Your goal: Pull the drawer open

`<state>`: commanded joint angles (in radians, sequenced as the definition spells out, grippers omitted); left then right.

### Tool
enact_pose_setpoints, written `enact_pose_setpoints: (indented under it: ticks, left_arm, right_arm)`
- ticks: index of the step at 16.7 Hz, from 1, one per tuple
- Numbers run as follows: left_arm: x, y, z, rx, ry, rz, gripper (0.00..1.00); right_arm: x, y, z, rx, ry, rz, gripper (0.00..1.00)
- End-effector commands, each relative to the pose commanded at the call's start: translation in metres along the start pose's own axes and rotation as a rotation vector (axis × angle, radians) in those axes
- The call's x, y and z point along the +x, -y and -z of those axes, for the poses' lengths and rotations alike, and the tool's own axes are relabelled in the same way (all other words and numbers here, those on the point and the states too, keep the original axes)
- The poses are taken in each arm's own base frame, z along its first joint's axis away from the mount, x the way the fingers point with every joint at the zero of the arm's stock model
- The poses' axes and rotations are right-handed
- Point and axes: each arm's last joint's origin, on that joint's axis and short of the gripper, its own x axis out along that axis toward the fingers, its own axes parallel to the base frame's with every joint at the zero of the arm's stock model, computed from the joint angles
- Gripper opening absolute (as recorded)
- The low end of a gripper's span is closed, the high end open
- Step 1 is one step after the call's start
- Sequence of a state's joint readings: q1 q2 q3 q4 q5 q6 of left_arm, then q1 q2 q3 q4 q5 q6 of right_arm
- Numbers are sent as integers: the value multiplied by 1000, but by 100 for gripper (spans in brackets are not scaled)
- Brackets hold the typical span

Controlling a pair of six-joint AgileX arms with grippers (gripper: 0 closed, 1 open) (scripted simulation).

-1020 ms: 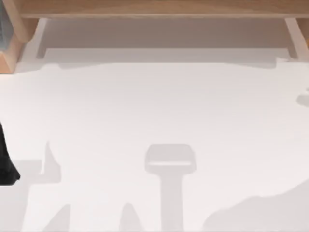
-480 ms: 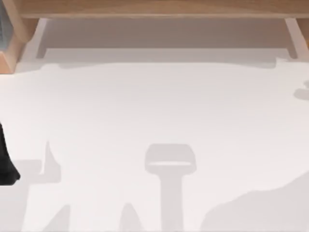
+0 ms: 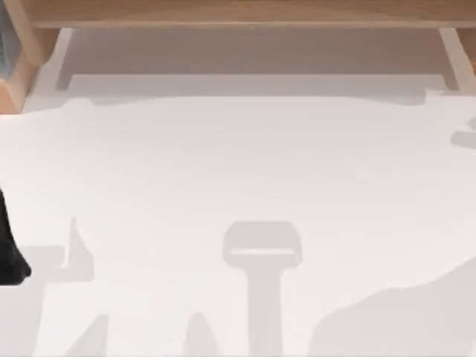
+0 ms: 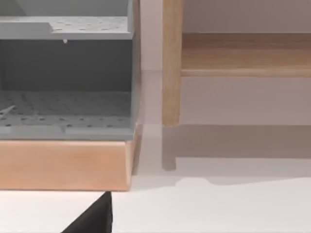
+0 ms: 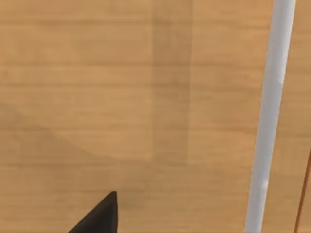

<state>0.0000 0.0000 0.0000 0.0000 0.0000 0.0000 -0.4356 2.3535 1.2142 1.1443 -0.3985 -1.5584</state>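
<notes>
The right gripper's black fingertip (image 5: 99, 216) sits close before the light wooden drawer front (image 5: 121, 97), beside its white bar handle (image 5: 269, 116); whether its jaws are apart cannot be told.

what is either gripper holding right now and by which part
Whether either is holding anything cannot be told. The right wrist view has a black fingertip close to a wooden panel with the white bar handle off to one side, ungripped. The left arm sits at the table's left edge.

You have the white table (image 3: 245, 171) open from centre out to 3 and 6 o'clock, blocked at 12 by the wooden cabinet (image 3: 238, 13), at 10 by a grey rack (image 4: 65, 73), and at 8 by the dark left arm (image 3: 9, 245).
</notes>
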Motion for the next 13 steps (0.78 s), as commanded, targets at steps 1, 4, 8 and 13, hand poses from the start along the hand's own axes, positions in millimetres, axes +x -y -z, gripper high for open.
enact_pose_setpoints:
  ticks: [1, 4, 8, 13]
  left_arm:
    - [0, 0, 0, 0, 0, 0, 100]
    - [0, 0, 0, 0, 0, 0, 100]
    - [0, 0, 0, 0, 0, 0, 100]
    - [0, 0, 0, 0, 0, 0, 100]
  right_arm:
    - [0, 0, 0, 0, 0, 0, 77]
    - [0, 0, 0, 0, 0, 0, 55]
    - [0, 0, 0, 0, 0, 0, 25]
    - [0, 0, 0, 0, 0, 0, 0]
